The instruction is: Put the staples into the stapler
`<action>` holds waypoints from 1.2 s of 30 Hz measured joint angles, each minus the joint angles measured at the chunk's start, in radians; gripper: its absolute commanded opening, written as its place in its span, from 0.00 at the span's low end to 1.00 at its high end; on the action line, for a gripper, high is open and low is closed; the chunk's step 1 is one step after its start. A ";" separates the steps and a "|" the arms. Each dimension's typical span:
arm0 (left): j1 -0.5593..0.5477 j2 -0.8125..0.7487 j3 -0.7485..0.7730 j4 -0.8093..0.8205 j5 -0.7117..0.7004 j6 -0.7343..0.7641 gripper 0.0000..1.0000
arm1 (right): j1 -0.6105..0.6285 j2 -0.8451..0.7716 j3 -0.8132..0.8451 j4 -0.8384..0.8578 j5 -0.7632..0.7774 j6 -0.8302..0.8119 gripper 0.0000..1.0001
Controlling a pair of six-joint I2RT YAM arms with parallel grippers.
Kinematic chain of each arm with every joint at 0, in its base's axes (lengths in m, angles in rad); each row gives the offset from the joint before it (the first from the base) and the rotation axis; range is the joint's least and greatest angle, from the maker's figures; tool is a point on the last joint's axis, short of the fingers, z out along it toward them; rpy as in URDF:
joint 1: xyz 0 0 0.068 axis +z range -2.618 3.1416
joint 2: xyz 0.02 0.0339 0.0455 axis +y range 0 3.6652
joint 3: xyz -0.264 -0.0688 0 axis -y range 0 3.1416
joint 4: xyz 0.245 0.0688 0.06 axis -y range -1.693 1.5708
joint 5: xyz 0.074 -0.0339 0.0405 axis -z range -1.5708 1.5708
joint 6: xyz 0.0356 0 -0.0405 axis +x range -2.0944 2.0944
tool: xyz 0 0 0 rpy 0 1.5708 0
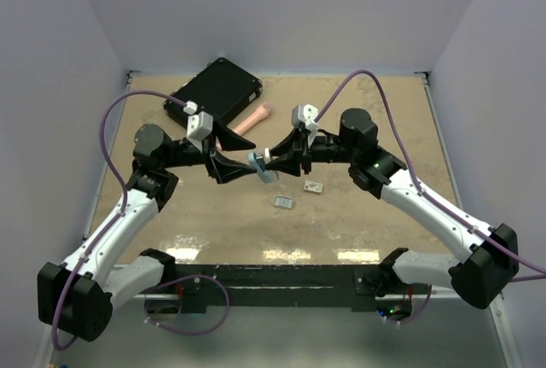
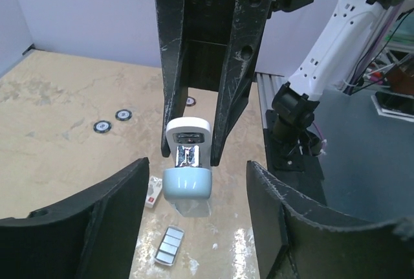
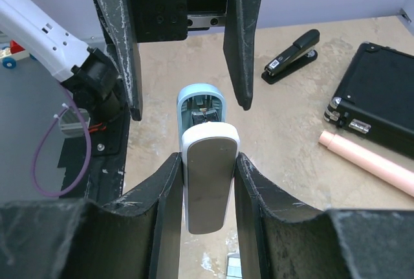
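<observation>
My right gripper [image 3: 207, 159] is shut on a light blue and white stapler [image 3: 208, 182] and holds it above the table. The stapler's metal channel [image 2: 187, 156] faces my left gripper [image 2: 196, 178], which is open and empty just in front of the stapler's blue end [image 2: 186, 185]. In the top view both grippers meet mid-table: the left gripper [image 1: 250, 156], the right gripper [image 1: 273, 163], and the stapler [image 1: 262, 167] between them. The staples, a small grey ribbed block [image 1: 284, 202], lie on the table below the stapler and also show in the left wrist view [image 2: 167, 246].
A small white box [image 1: 313, 186] lies next to the staples. A black case [image 1: 213, 90] and a pink tube [image 1: 252, 117] lie at the back. A black stapler [image 3: 291, 55] lies near the case. Small black rings [image 2: 101, 125] lie on the table.
</observation>
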 measured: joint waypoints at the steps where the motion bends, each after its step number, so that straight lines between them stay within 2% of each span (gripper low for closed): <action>1: -0.002 0.004 -0.004 0.029 0.004 -0.023 0.62 | 0.000 0.000 0.000 0.004 0.000 0.000 0.00; 5: -0.002 0.015 -0.008 0.107 0.013 -0.072 0.62 | 0.003 0.000 -0.003 0.026 0.007 0.002 0.00; 15: -0.003 0.028 -0.038 0.175 -0.007 -0.116 0.61 | 0.003 -0.002 -0.033 0.100 0.030 0.025 0.00; 19: -0.003 0.045 -0.041 0.175 -0.012 -0.123 0.47 | 0.003 -0.001 -0.039 0.127 0.032 0.043 0.00; 22: -0.003 0.050 -0.041 0.179 -0.025 -0.124 0.25 | 0.003 -0.001 -0.042 0.135 0.027 0.053 0.01; 23: -0.002 0.052 -0.041 0.181 -0.026 -0.127 0.13 | 0.005 -0.001 -0.043 0.138 0.028 0.056 0.06; 24: -0.002 0.054 -0.041 0.182 -0.026 -0.128 0.08 | 0.005 -0.001 -0.043 0.138 0.029 0.059 0.19; 26: -0.002 0.054 -0.041 0.183 -0.030 -0.129 0.00 | 0.004 0.000 -0.043 0.137 0.027 0.058 0.34; 27: -0.002 0.054 -0.041 0.178 -0.031 -0.128 0.00 | 0.004 0.000 -0.042 0.134 0.027 0.059 0.46; 30: -0.002 0.055 -0.035 0.122 -0.029 -0.098 0.00 | 0.004 0.013 -0.027 0.097 0.027 0.040 0.56; 36: -0.002 0.054 0.034 -0.096 -0.036 0.040 0.00 | 0.005 0.049 0.037 0.034 0.027 0.019 0.59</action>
